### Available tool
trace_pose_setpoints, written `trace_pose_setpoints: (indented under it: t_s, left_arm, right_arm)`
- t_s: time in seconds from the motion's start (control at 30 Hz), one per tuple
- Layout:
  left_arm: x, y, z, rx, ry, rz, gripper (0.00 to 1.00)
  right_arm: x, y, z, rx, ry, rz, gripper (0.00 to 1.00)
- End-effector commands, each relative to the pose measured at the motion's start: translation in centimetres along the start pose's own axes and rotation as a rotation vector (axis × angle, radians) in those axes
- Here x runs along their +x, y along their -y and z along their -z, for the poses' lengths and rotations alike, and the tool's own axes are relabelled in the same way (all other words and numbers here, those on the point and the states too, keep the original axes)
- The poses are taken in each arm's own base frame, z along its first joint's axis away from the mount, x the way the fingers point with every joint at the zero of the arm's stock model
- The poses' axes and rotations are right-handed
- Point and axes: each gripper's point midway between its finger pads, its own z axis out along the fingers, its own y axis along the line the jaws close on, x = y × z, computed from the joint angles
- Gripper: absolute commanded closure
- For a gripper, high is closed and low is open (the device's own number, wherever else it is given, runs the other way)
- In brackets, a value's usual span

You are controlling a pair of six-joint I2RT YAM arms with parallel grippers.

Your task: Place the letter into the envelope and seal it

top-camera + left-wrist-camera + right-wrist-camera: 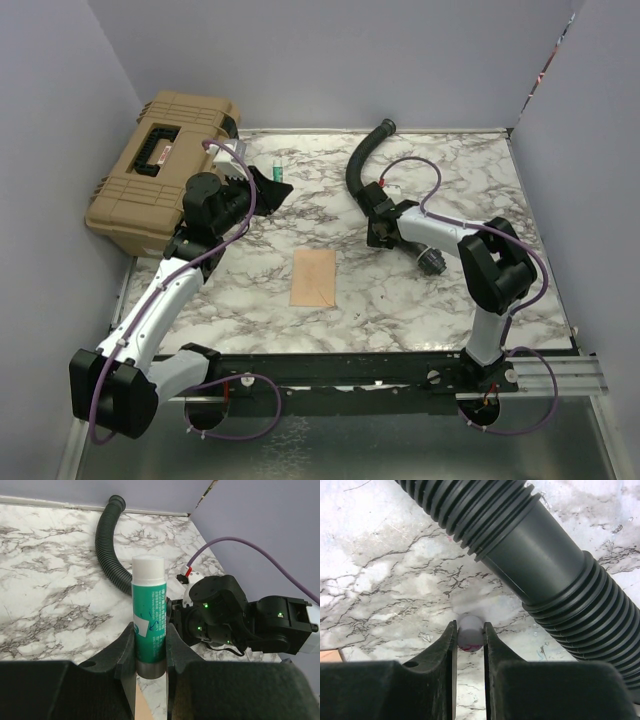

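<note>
Left of my left pincer (pixel 150 652) sits the tan case (pixel 160 165), just beside that arm. That pincer is closed narrow on a green glue stick (pixel 148 615), gripping its lower end, with the white cap pointing away from the fingers. Between the two pincers, and nearer the arm bases than either, the brown envelope (pixel 313 277) lies flat on the marble table (pixel 400 300); I cannot tell how its flap stands. My right pincer (pixel 470 627) pinches a small white rounded piece (pixel 470 635), with the black ribbed hose (pixel 545 565) just beyond its fingertips
</note>
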Motion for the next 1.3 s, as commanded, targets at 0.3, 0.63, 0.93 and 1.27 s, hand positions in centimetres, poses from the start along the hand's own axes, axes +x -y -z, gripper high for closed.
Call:
trace_pose_setpoints:
  t_s: [0.3,0.63,0.93,1.27]
  left_arm:
    - [0.9,3.2,-0.1,0.201,-0.053,-0.06,1.0]
    - [0.5,7.3,0.9,0.475,-0.132,-0.348,1.0]
    - [0.3,8.0,1.2,0.527,-0.118,-0.425,1.0]
    - [-0.2,9.1,1.7,0.569,-0.114,-0.423,1.0]
  right_arm:
    - [-6.0,-5.5,10.5,-0.461,0.128,0.052,0.94]
    - [-11.1,-11.7,30.3,-1.215,0.367,0.222,0.95]
    - [-13.2,-12.1,37.2,-1.404,0.463,0.186,0.99]
    - [-13.3,-12.6,37.4,-1.45,0.456,0.162,0.99]
